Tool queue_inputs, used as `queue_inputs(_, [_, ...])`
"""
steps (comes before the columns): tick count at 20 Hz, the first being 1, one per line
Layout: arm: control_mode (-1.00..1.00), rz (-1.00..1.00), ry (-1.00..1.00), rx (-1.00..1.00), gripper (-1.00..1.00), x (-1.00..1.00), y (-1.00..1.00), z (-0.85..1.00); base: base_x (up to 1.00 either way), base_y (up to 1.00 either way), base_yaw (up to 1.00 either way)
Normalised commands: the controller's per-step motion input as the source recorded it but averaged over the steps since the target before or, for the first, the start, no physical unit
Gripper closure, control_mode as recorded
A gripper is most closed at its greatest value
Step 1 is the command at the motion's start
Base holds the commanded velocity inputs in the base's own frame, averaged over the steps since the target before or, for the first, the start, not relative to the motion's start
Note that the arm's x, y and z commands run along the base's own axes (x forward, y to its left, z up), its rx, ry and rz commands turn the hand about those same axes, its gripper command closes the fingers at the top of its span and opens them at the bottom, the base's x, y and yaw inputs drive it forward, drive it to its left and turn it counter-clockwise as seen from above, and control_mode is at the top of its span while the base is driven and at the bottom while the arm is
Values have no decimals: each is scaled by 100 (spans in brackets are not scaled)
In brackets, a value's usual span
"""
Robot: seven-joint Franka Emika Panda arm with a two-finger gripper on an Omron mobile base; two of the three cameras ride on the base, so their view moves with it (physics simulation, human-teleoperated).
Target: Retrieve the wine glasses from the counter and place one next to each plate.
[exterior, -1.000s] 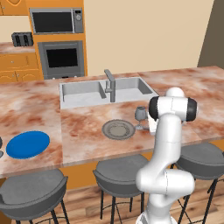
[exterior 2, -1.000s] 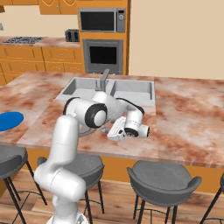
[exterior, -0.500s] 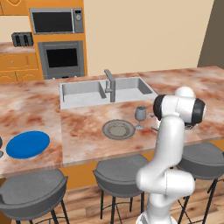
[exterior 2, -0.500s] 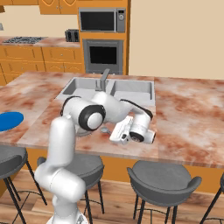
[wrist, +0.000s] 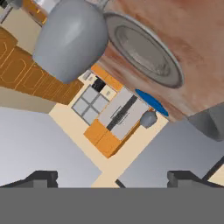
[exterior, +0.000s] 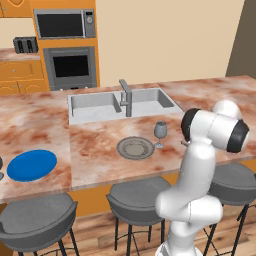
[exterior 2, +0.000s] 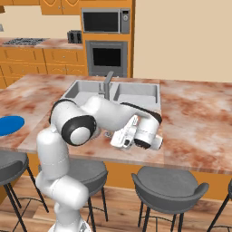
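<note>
Left base view, glass: a wine glass [exterior: 160, 131] is seen upright on the desk [exterior: 95, 145], just to the right of the grey ringed plate [exterior: 135, 148] and apparently apart from its rim.
Left base view, second plate: the blue plate [exterior: 32, 165] lies well apart toward the left end of the desk; a small dark shape at the far left edge beside it is cut off and cannot be identified here.
Left base view, arm: the arm's white elbow [exterior: 215, 131] is seen to the right of the glass, so the glass lies to the left of the hand's side.
Right base view, hand: the hand [exterior 2: 136, 134] is held low over the desk's front edge, laid roughly level and pointed toward the left; the fingers themselves are hidden from this side.
Right base view, plate: the blue plate [exterior 2: 9, 125] is seen far left on the desk [exterior 2: 195, 122].
Hand view, glass: the rounded bowl of the near glass [wrist: 72, 37] is seen ahead of the fingertips [wrist: 41, 176] and clear of them, with its stem axis crossing the line of the fingers.
Hand view, plates: the grey plate [wrist: 144, 54] lies just beyond the bowl; the blue plate [wrist: 151, 102] is seen far off with a second wine glass [wrist: 148, 118] beside it.
Fingers: they are spread wide and released, with nothing held.
Judgement: both glasses appear set beside plates, so the glass ahead need not be approached.
</note>
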Motion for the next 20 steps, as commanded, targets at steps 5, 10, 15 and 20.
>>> queue_inputs(5, [-100, 0, -26, -3, -100, -61, 36, 83, 0, 0, 0])
queue_inputs(10, [-100, -2, -24, -8, -100, -72, 57, 72, 0, 0, 0])
queue_inputs(15, [-100, -5, -24, -9, -100, -89, 70, 42, 0, 0, 0])
queue_inputs(20, [-100, -7, -27, -6, -100, -95, 47, 55, 0, 0, 0])
